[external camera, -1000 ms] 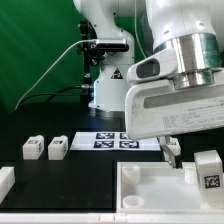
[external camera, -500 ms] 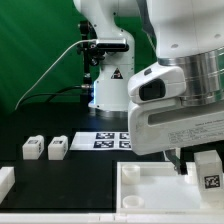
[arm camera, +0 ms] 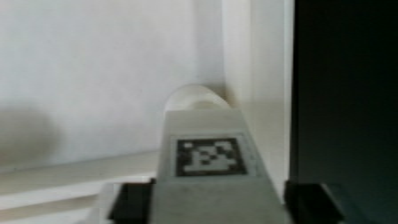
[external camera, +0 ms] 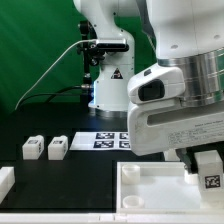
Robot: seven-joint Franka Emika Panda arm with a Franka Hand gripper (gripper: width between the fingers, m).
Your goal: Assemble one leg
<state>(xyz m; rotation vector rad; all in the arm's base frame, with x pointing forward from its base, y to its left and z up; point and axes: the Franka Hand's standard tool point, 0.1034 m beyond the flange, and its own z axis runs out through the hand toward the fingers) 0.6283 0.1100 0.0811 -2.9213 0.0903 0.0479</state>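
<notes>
My gripper [external camera: 202,166] hangs low over the right corner of the large white panel [external camera: 150,186] in the exterior view. It is closing on a leg [external camera: 210,172], a white blocky peg with a black-and-white tag, which stands at the panel's right edge. In the wrist view the leg [arm camera: 210,130] fills the gap between my two dark fingers [arm camera: 128,203], which are closing in on both its sides, and its tag faces the camera. The white panel [arm camera: 89,80] lies behind it.
Two more legs [external camera: 32,148] [external camera: 57,148] stand on the black table at the exterior view's left. Another white part [external camera: 5,180] sits at the left edge. The marker board [external camera: 110,141] lies behind the panel. The robot base stands at the back.
My gripper has moved to the exterior view's right and come down around the leg on the panel. The leg itself has not shifted.
</notes>
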